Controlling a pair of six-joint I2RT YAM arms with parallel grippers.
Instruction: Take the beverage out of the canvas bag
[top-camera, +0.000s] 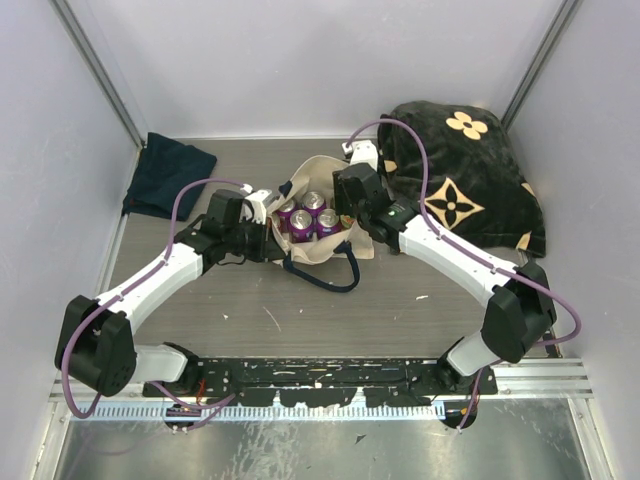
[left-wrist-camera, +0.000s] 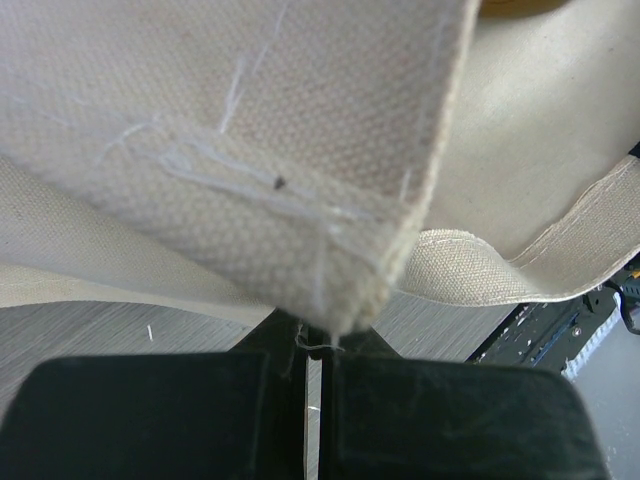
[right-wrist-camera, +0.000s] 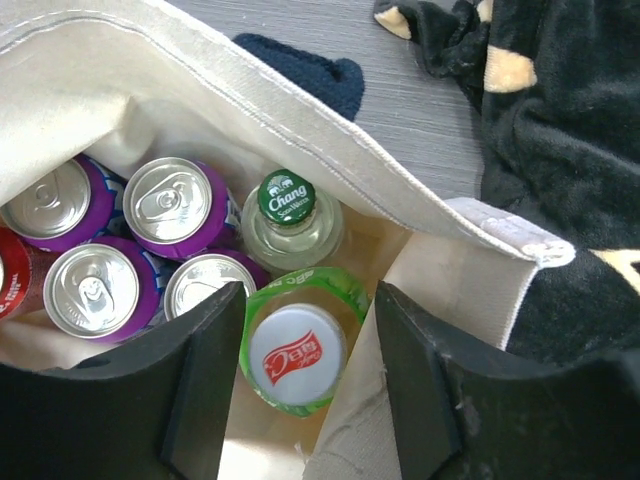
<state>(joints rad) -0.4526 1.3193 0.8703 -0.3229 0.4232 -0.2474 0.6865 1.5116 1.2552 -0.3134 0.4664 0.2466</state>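
The cream canvas bag (top-camera: 322, 250) stands open at the table's middle, its navy handle (top-camera: 325, 280) lying in front. In the right wrist view, inside the canvas bag (right-wrist-camera: 250, 110), stand several purple cans (right-wrist-camera: 180, 205), a clear bottle with a green Chang cap (right-wrist-camera: 287, 198) and a green-labelled bottle with a white cap (right-wrist-camera: 297, 357). My right gripper (right-wrist-camera: 308, 305) is open over the bag's mouth, and its fingers straddle the white-capped bottle without touching it. My left gripper (left-wrist-camera: 318, 345) is shut on the bag's left rim (left-wrist-camera: 330, 250) and holds it up.
A black fabric bag with tan flowers (top-camera: 460, 190) lies at the back right, close to the right arm; it also shows in the right wrist view (right-wrist-camera: 560, 130). A small navy cloth (top-camera: 168, 175) lies at the back left. Grey walls enclose the table.
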